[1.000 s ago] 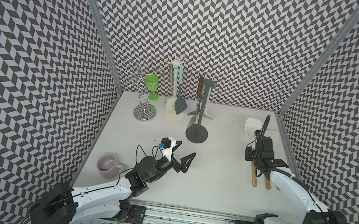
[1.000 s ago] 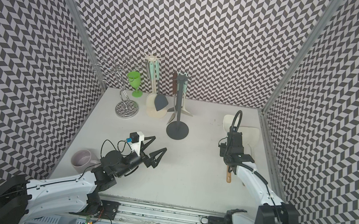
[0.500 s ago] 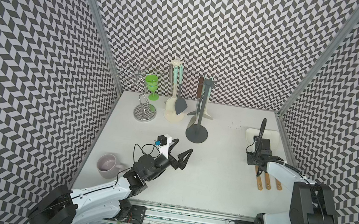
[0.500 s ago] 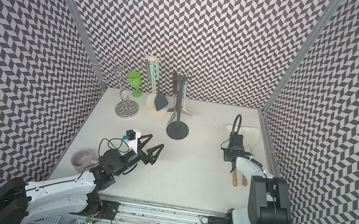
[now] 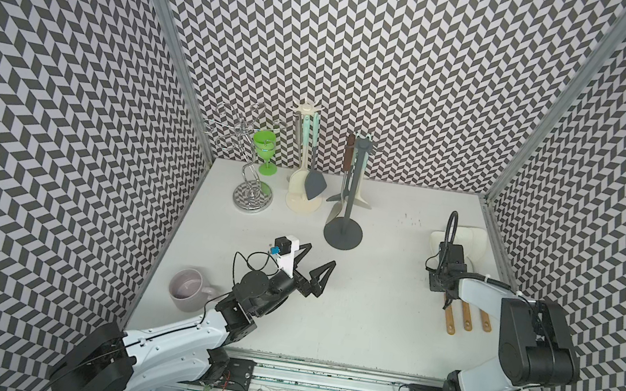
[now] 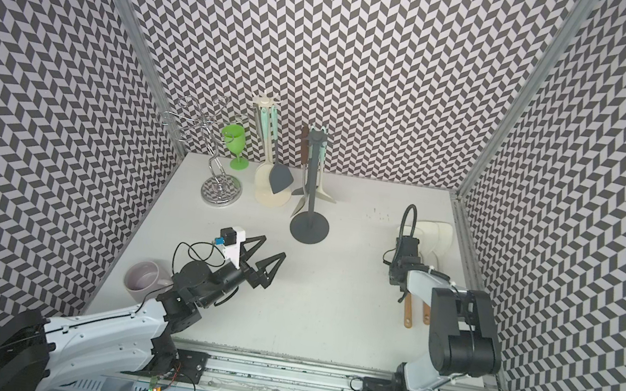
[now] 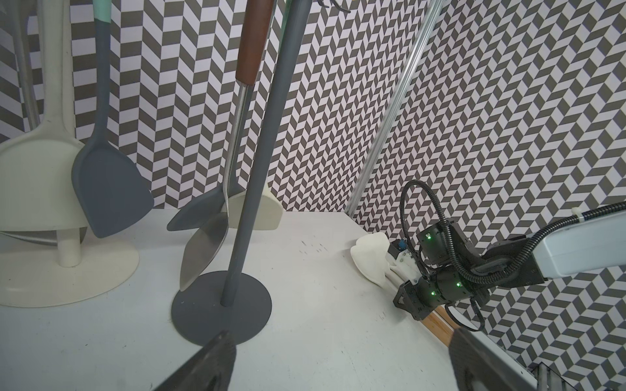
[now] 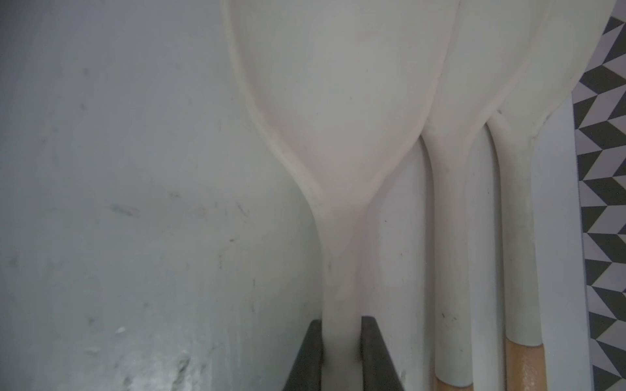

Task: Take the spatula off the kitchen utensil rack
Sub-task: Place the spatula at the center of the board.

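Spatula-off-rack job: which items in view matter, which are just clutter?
Job: white spatula gripped by right end effector, grey utensil rack, open left end effector.
Lying about: mug, green goblet, wire glass rack, cream utensil rack, two spare spatulas.

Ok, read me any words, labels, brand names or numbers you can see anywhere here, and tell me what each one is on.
None can be read.
No words, labels or numbers show on the mug, the green glass, the grey rack, the cream rack or the white spatula; the walls carry only a zigzag pattern.
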Robot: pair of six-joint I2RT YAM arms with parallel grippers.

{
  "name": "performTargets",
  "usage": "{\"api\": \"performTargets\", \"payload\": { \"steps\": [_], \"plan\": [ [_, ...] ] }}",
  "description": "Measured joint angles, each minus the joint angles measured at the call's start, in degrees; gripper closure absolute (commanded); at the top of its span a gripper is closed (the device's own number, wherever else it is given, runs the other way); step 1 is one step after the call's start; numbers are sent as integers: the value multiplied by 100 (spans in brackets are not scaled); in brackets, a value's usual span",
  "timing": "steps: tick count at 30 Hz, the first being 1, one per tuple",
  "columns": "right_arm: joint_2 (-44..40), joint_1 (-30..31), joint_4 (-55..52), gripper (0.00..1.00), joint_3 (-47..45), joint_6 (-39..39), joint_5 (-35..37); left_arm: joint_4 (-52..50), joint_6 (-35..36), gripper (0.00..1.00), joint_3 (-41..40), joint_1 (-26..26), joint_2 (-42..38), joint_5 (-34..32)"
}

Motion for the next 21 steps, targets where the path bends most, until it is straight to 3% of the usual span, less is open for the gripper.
{"api": "performTargets", "payload": {
  "steps": [7,11,21],
  "plan": [
    [140,0,116,100,52,17,306,2,2,0,-7,2,0,2],
    [170,0,190,89,52,13,323,0,2,0,-9,2,0,2],
    [234,0,251,78,101,-24,295,0,4,0,-20,0,-131,0]
  ]
}}
